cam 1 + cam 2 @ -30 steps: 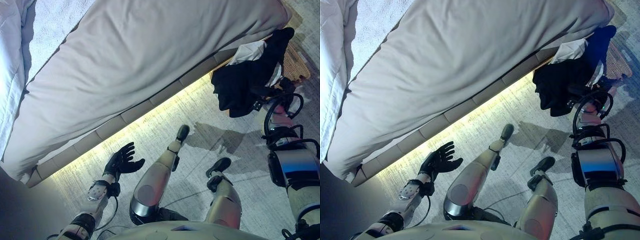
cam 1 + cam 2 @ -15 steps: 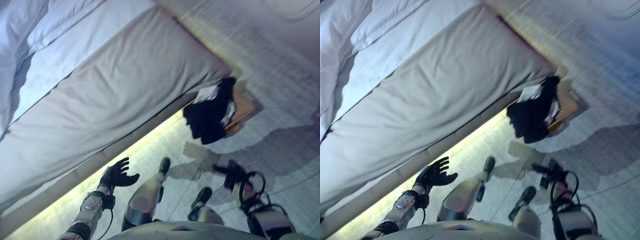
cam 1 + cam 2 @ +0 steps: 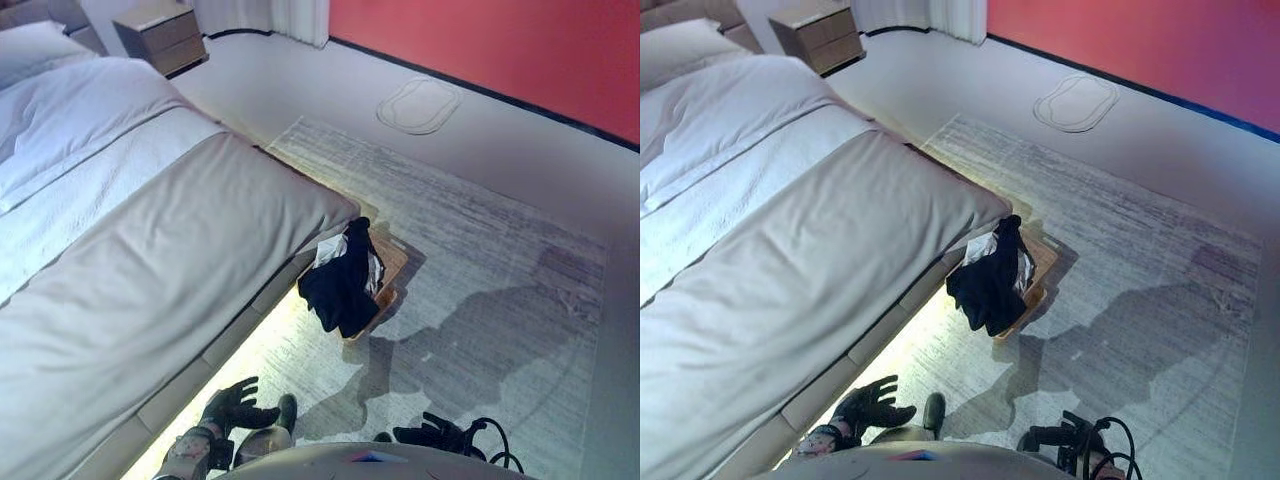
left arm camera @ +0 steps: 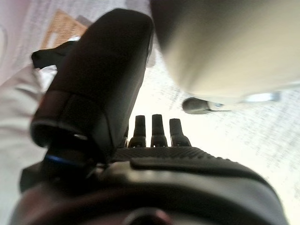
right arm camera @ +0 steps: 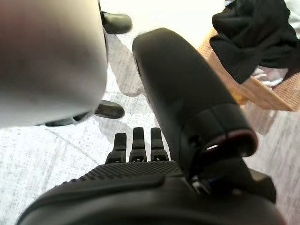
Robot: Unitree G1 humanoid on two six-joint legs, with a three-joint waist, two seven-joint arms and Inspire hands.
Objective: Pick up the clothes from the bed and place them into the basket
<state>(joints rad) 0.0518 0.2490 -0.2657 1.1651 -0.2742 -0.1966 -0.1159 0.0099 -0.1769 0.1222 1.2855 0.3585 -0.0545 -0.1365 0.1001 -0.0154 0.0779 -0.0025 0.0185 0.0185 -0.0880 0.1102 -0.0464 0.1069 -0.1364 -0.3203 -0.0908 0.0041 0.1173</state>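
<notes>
A wicker basket point(image 3: 392, 262) stands on the rug at the foot corner of the bed point(image 3: 150, 260). Dark clothes point(image 3: 340, 285) and a white piece point(image 3: 330, 250) lie heaped in it and hang over its rim; they also show in the right wrist view point(image 5: 255, 30). My left hand point(image 3: 232, 408) is open and empty, low beside the bed's lit base. My right hand point(image 3: 432, 434) is open and empty, low over the rug in front of the basket. The grey bed cover is bare of clothes.
A grey rug point(image 3: 480, 250) covers the floor by the bed. A bedside cabinet point(image 3: 160, 35) stands at the far wall by the pillows point(image 3: 40, 55). A red wall point(image 3: 500, 40) runs along the back. An oval mark point(image 3: 418, 104) lies on the floor.
The camera has tilted up, so the whole room now shows. My right hand has dropped away from the basket and the clothes stay in it. My left hand stays open.
</notes>
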